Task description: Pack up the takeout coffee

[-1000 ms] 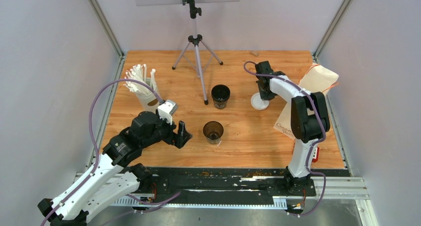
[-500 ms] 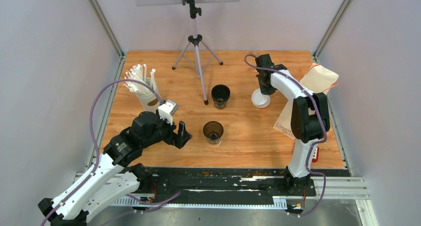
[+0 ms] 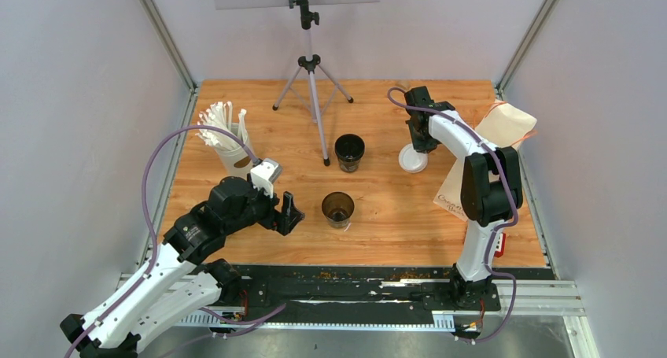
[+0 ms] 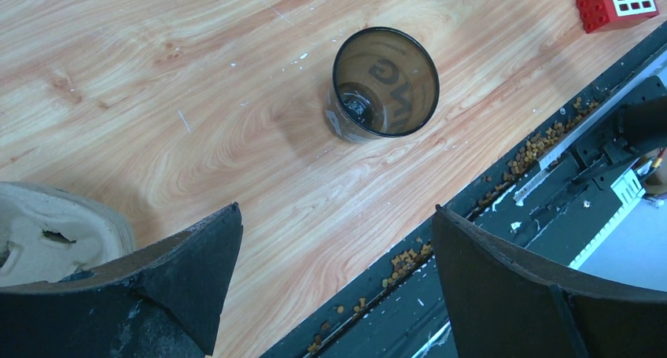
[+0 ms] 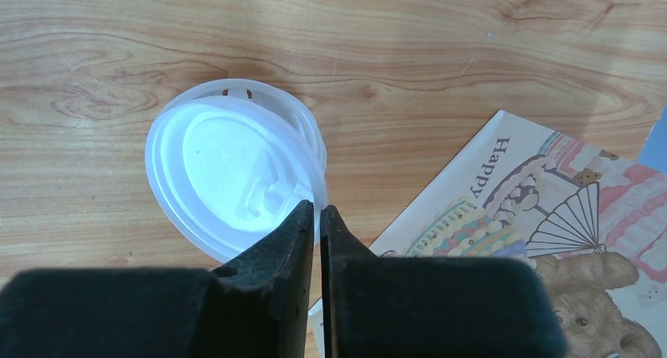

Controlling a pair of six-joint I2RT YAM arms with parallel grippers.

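Two dark see-through plastic cups stand open and lidless on the wooden table, one near the middle (image 3: 338, 209) and one farther back (image 3: 349, 151). The near cup (image 4: 384, 83) shows ahead of my left gripper (image 4: 337, 216), which is open, empty and short of it to the left (image 3: 287, 212). My right gripper (image 5: 317, 210) is at the back right (image 3: 417, 142), its jaws pinched on the rim of a round white lid (image 5: 228, 169). That lid (image 3: 410, 160) is tilted over a second white lid rim (image 5: 236, 86) lying on the table.
A white cup of straws (image 3: 228, 142) stands at the back left and a tripod (image 3: 313, 83) at the back centre. A printed paper bag (image 5: 550, 216) lies right of the lids. A pulp tray (image 4: 47, 232) sits by my left finger. A red block (image 4: 613, 0) lies near the black front rail (image 4: 503, 201).
My right gripper rose slightly with the white lid, then stayed almost still. The left arm and both cups have not moved.
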